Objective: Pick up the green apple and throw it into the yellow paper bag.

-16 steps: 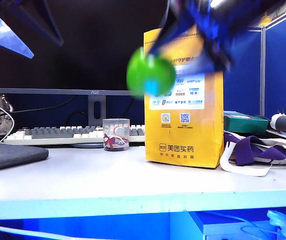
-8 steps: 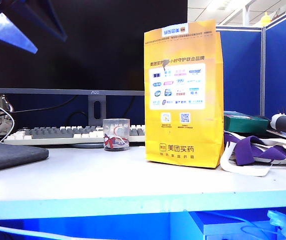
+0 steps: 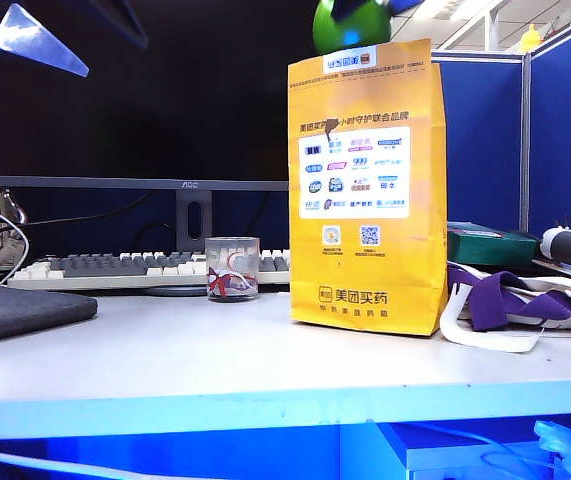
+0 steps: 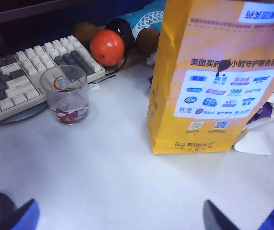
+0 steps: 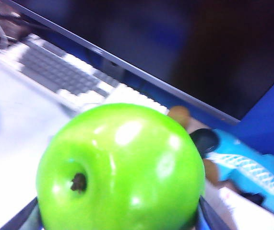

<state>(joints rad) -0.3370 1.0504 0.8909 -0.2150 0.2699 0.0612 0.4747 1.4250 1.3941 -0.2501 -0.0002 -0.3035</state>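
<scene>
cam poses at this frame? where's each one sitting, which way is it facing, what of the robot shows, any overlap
Exterior: low at the desk's front edge, facing the monitor; right gripper at the top edge, holding the green apple above the yellow paper bag.
Left wrist: high, angled down at the desk; left gripper, jaws open.
Right wrist: close on the apple between its jaws.
Shared: bag, glass cup, keyboard.
</scene>
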